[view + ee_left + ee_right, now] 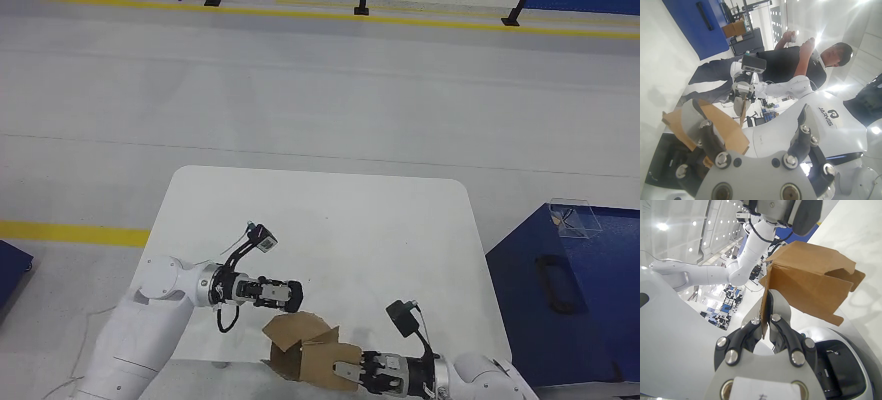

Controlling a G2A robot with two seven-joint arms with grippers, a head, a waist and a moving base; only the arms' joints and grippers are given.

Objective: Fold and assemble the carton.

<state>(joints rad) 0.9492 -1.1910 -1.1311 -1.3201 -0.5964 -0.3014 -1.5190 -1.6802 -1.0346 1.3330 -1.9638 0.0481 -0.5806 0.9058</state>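
Observation:
A brown cardboard carton [298,345], partly folded with loose flaps, hangs over the near edge of the white table [330,220]. My right gripper [343,371] is shut on one of its flaps; in the right wrist view the gripper [766,306] pinches the flap edge, with the carton body [810,283] beyond it. My left gripper [296,294] is open just behind the carton and apart from it. In the left wrist view the fingers [696,111] of the left gripper [750,113] spread wide, with the carton [715,121] close by one finger. Nothing is between them.
A blue cabinet [560,300] stands to the right of the table, with a clear container [573,218] on top. Bare tabletop stretches behind and to both sides of the carton. Grey floor with yellow lines surrounds the table.

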